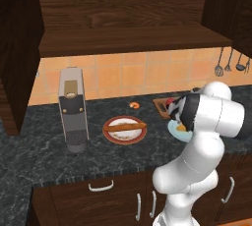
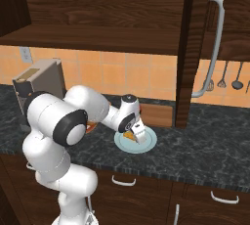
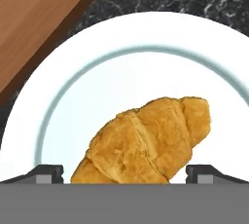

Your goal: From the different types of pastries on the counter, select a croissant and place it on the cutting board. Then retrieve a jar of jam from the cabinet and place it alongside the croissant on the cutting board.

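Base views flanking; hand view close above croissant (image 3: 148, 142)

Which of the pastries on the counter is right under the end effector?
The golden croissant on the white plate; the long brown stick pastry lies on the red plate, away from it.

Coffee machine (image 1: 73, 117), hanging utensils (image 1: 229, 63)

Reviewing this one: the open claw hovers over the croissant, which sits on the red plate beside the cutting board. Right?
Not quite. The croissant lies on a white plate with a pale blue ring, as the hand view shows; the red plate holds the long stick pastry. The claw is open over it, beside the cutting board.
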Controlling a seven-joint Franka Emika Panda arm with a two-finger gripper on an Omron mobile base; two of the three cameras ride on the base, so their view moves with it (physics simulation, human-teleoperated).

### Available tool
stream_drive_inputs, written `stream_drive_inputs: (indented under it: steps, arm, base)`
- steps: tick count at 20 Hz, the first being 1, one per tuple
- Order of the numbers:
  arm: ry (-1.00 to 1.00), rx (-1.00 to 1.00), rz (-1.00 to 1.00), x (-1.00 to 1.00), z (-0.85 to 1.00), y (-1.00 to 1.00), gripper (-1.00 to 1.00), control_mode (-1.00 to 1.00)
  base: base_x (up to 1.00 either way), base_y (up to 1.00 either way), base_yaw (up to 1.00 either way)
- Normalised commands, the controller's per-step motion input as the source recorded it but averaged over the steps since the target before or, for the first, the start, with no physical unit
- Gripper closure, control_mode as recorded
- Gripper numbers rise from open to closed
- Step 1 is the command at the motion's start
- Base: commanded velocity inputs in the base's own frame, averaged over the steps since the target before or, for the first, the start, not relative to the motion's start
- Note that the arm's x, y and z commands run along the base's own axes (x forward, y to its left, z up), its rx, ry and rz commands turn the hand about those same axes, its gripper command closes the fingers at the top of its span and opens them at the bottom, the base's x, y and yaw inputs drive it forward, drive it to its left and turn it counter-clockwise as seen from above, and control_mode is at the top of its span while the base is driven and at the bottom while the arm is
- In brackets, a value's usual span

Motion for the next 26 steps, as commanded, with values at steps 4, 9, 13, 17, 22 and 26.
stream_drive_inputs:
  steps: [4,9,13,17,22,26]
  arm:
    - [0.01,-0.02,0.00,0.00,-0.41,0.00,-1.00,-1.00]
    - [0.00,-0.01,0.00,-0.01,-0.42,0.00,1.00,-1.00]
    - [0.01,-0.02,0.00,0.00,-0.11,0.06,1.00,-1.00]
    - [-0.03,-0.05,-0.04,0.00,0.25,0.09,1.00,-1.00]
    - [-0.10,0.00,-0.01,0.01,1.00,0.00,1.00,-1.00]
    - [-0.11,0.00,0.00,0.45,1.00,-0.15,1.00,-1.00]
  base:
    - [0.00,0.00,0.00]
    - [0.00,0.00,0.00]
    - [0.00,0.00,0.00]
    - [0.00,0.00,0.00]
    - [0.00,0.00,0.00]
    - [0.00,0.00,0.00]
